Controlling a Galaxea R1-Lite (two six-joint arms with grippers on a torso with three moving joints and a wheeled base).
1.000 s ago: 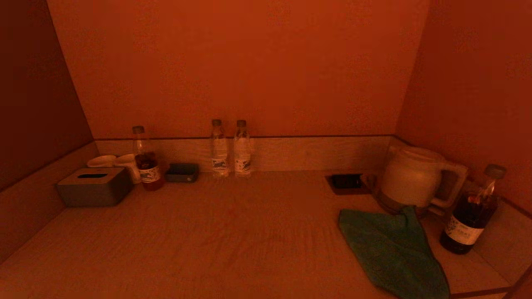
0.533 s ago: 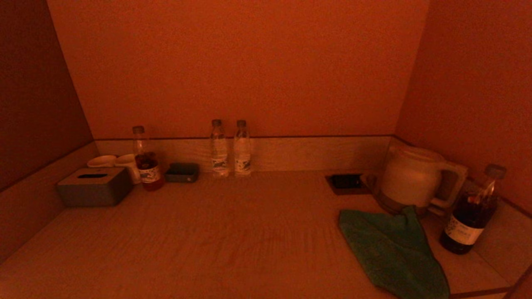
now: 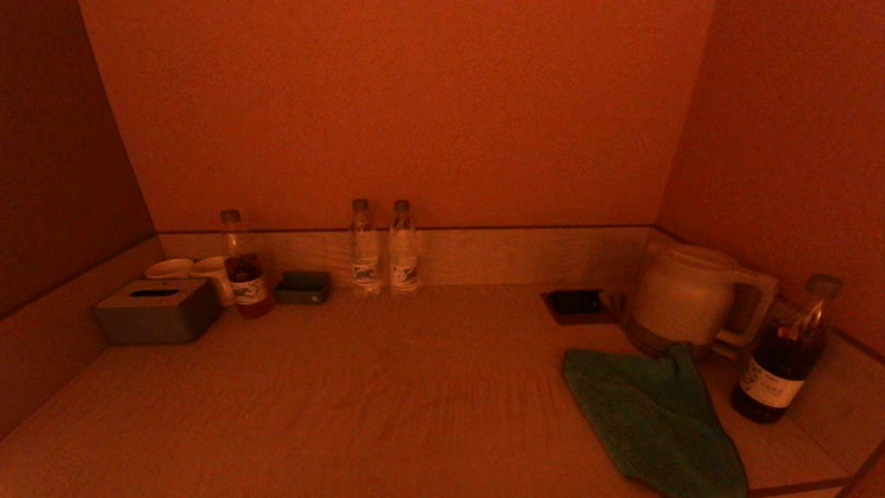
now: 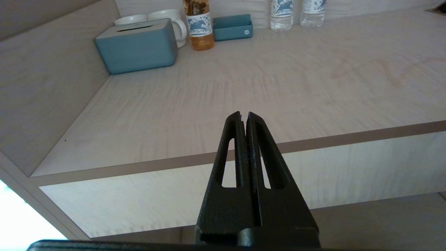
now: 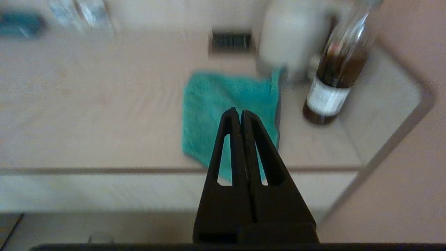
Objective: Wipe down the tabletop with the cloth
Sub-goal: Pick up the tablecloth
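The green cloth (image 3: 653, 418) lies flat at the front right of the pale wood-grain tabletop (image 3: 387, 387), one corner touching the pale kettle (image 3: 684, 294) and its near end hanging over the front edge. It also shows in the right wrist view (image 5: 209, 108). Neither gripper shows in the head view. My right gripper (image 5: 240, 111) is shut and empty, held off the table in front of the cloth. My left gripper (image 4: 243, 115) is shut and empty, held before the tabletop's (image 4: 244, 80) front edge on the left side.
A grey tissue box (image 3: 157, 311), cups (image 3: 207, 270), a tea bottle (image 3: 243, 266) and a small tray (image 3: 303, 287) stand at the back left. Two water bottles (image 3: 384, 249) stand at the back wall. A dark socket plate (image 3: 575, 304) and a dark bottle (image 3: 785, 353) flank the kettle.
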